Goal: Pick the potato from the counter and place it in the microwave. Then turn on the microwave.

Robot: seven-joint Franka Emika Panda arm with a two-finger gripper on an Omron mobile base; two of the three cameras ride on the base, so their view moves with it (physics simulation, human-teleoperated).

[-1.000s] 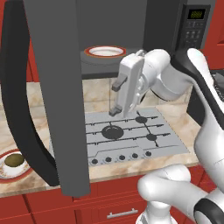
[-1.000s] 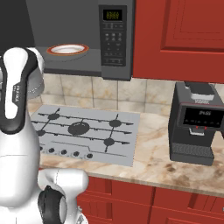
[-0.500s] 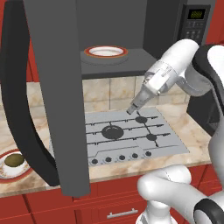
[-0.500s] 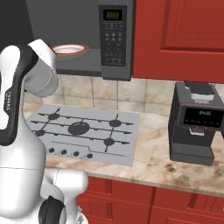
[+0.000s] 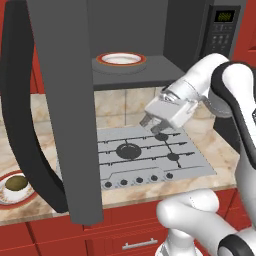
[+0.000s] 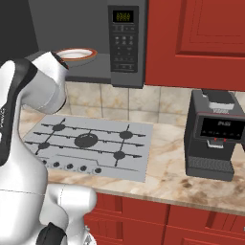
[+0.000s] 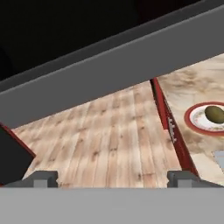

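We see the gripper [image 5: 148, 121] over the gas cooktop [image 5: 150, 155], fingers spread wide, nothing held. The potato [image 5: 16, 183] sits on a red-rimmed plate [image 5: 6, 196] on the counter [image 5: 220, 150], far left, well apart from the hand. The microwave [image 5: 200, 35] door [image 5: 65, 100] hangs open; a second red-rimmed plate [image 5: 121, 58] lies inside. A black coffee machine [image 6: 214, 135] stands right of the cooktop.

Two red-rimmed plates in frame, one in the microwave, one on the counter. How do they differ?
The plate in the microwave sits up inside the open microwave; the plate on the counter sits low at the counter edge, by the open door. The counter plate holds the potato; the microwave plate looks empty. Both are white, round and red-rimmed.
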